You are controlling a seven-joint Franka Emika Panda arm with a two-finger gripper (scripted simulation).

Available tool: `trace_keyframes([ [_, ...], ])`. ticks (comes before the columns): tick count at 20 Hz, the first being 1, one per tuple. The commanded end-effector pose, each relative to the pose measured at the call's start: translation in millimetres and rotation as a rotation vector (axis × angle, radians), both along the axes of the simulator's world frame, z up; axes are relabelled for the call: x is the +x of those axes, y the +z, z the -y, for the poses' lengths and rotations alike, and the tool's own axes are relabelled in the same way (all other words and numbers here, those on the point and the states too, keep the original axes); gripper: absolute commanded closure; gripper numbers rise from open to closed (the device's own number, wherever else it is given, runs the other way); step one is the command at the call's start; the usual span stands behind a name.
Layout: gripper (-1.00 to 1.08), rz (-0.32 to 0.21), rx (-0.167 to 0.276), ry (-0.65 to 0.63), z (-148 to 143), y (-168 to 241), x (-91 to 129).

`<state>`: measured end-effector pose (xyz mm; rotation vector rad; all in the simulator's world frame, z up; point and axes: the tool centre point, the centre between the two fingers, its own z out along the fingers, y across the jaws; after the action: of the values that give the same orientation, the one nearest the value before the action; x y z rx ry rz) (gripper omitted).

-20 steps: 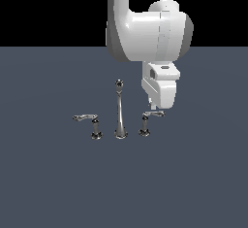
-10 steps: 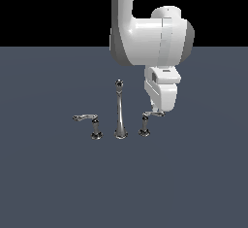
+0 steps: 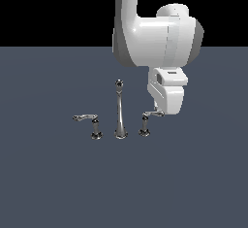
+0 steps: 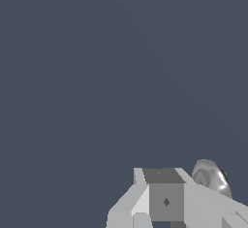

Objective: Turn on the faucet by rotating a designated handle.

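Little has shifted in the last second: the arm (image 3: 155, 38) has edged slightly toward the exterior view's right, and the gripper (image 3: 163, 112) remains low at the outer end of the handle (image 3: 147, 120).

The faucet (image 3: 119, 110) stands mid-floor on the dark surface (image 3: 193, 183), its tall spout flanked by 2 short levers. The handle is the post on the exterior view's right, its lever curving rightward until it meets the gripper body. The other lever (image 3: 89, 123), a mirror twin, sits well apart on the far side of the spout.

Whether the jaws are spread or closed cannot be told. The gripper body hides the fingertips in the exterior view, and the wrist view shows only pale finger housings (image 4: 164, 200) with a chrome curve (image 4: 211, 178) just beside them, probably the lever end.

To do this step well, the push should likely land near the lever's free tip, where leverage is greatest, and follow an arc around the post, not a straight line, so contact does not slip off the rounded chrome.

Room looks generous: open surface lies all around. The spout, on the post's other side, is the only near obstacle.
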<state>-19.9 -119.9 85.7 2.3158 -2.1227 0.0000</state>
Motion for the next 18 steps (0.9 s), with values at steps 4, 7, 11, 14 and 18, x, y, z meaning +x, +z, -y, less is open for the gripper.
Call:
trace_keyframes([
  [4, 1.08, 0.0, 0.0, 0.0, 10.5, 0.0, -19.4],
  [7, 1.08, 0.011, 0.001, 0.011, 4.7, 0.5, -12.9],
  [11, 1.08, 0.009, 0.001, 0.009, 3.2, 0.4, -27.4],
  [14, 1.08, 0.006, 0.0, 0.006, 2.1, 0.2, -38.4],
  [18, 1.08, 0.004, 0.0, 0.003, 0.5, 0.1, -53.3],
])
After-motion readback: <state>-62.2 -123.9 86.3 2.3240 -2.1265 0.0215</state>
